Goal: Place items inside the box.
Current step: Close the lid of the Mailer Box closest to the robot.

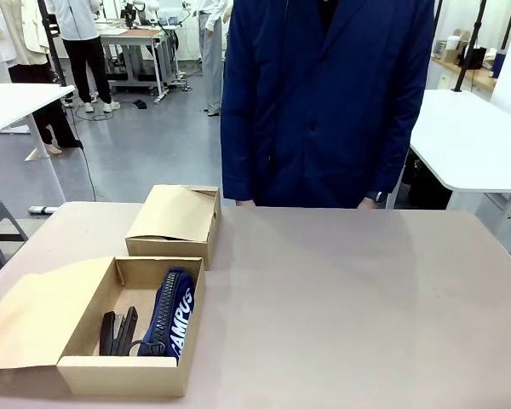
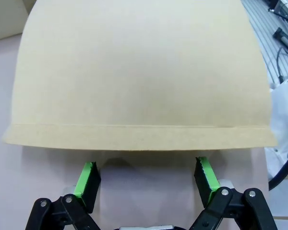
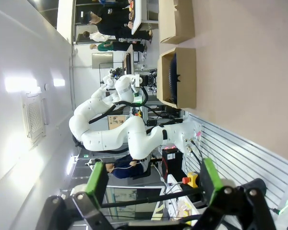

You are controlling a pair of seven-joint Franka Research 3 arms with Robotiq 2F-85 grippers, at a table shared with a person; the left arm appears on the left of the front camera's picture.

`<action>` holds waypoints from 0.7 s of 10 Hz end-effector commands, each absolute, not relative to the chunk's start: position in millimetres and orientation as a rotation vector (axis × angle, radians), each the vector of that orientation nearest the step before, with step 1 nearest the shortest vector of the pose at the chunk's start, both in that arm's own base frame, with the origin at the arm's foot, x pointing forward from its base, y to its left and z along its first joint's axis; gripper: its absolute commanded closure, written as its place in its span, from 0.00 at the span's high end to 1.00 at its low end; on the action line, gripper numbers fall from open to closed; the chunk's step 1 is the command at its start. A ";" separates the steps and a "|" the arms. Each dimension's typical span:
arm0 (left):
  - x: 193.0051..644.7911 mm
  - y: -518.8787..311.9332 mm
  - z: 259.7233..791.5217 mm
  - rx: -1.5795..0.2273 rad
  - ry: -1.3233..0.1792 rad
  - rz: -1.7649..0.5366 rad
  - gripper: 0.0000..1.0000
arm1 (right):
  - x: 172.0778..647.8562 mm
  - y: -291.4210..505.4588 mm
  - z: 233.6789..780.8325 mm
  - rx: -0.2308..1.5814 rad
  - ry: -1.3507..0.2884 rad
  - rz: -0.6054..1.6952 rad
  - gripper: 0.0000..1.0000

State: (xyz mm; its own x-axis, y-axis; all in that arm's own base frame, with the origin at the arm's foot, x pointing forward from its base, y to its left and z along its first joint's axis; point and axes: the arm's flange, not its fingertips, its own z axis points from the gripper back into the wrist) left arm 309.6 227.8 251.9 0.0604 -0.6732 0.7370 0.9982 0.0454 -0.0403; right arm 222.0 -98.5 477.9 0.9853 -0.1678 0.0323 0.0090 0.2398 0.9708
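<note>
The box (image 1: 123, 373) stands open at the table's front left, its flap lid (image 1: 34, 317) folded out flat to the left. Inside lie a navy pouch (image 1: 175, 313) lettered "CAMPUS" and a black stapler (image 1: 117, 332) beside it. My left gripper (image 2: 147, 178) is open with nothing between its green pads, hanging just over the near edge of the flap lid (image 2: 139, 72). My right gripper (image 3: 153, 183) is open and holds nothing, off the table's side. Far off in the right wrist view stands the box (image 3: 182, 76) with the pouch's dark edge (image 3: 172, 72) in it.
A shorter cardboard box (image 1: 175, 223) stands closed behind the open one, also seen as a shorter box (image 3: 177, 21) from the right wrist. A person in a navy coat (image 1: 324, 102) stands at the far edge, hands at the table. My white left arm (image 3: 125, 134) shows.
</note>
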 end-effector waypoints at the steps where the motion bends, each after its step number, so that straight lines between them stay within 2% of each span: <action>1: 330.3 244.0 220.1 -0.664 -0.616 -1.436 1.00 | 220.8 -97.2 481.0 1.345 -0.144 -0.124 1.00; 3: 335.6 236.2 216.9 -0.689 -0.631 -1.446 1.00 | 220.8 -97.2 481.0 1.345 -0.144 -0.124 1.00; 7: 332.2 191.8 256.4 -0.819 -1.002 -1.473 1.00 | 220.8 -97.2 481.0 1.345 -0.144 -0.124 1.00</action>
State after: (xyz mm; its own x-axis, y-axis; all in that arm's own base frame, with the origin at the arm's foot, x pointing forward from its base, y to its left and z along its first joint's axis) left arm 329.0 186.1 264.8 -0.0576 -0.4932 0.8680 0.9972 0.0132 0.0737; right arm 222.0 -98.5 477.9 0.9853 -0.1676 0.0322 0.0090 0.2397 0.9708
